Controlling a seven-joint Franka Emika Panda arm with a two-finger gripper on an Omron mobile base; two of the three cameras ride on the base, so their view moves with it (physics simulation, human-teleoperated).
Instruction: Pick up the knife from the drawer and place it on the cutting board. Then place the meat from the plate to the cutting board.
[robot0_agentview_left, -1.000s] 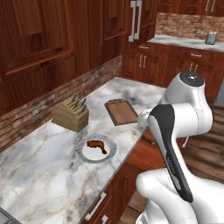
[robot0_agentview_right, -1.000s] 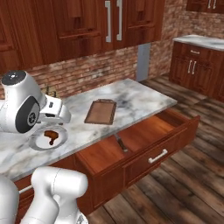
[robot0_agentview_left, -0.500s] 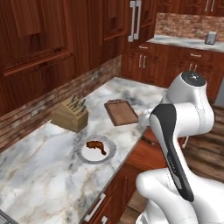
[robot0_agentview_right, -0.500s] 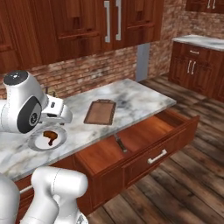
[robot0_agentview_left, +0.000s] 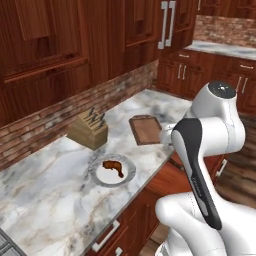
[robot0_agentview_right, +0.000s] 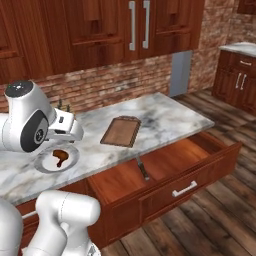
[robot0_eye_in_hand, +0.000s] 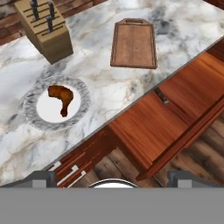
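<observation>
The slim dark knife (robot0_agentview_right: 142, 169) lies on the orange-brown floor of the open drawer (robot0_agentview_right: 177, 159), close to the counter's edge. In the hand view the knife (robot0_eye_in_hand: 161, 96) sits at the drawer's (robot0_eye_in_hand: 144, 127) inner edge. On the marble lies the brown cutting board (robot0_eye_in_hand: 133, 43) (robot0_agentview_right: 121, 131) (robot0_agentview_left: 146, 130) with nothing on it. The drumstick-shaped meat (robot0_eye_in_hand: 61, 97) (robot0_agentview_right: 61, 156) (robot0_agentview_left: 114, 167) rests on the grey-rimmed plate (robot0_eye_in_hand: 29, 109) (robot0_agentview_right: 40, 162) (robot0_agentview_left: 95, 172). My gripper (robot0_eye_in_hand: 112, 177) hangs high over the counter's front edge, open, with nothing between its fingers.
A tan knife block (robot0_eye_in_hand: 45, 28) (robot0_agentview_left: 89, 129) with dark handles stands behind the plate, near the brick wall. The open drawer sticks out over the wooden floor. Closed drawer fronts with silver handles (robot0_eye_in_hand: 68, 173) sit below the counter under the plate.
The arm has shifted only slightly. The knife, board, plate and meat lie where they were, and the gripper stays open.
</observation>
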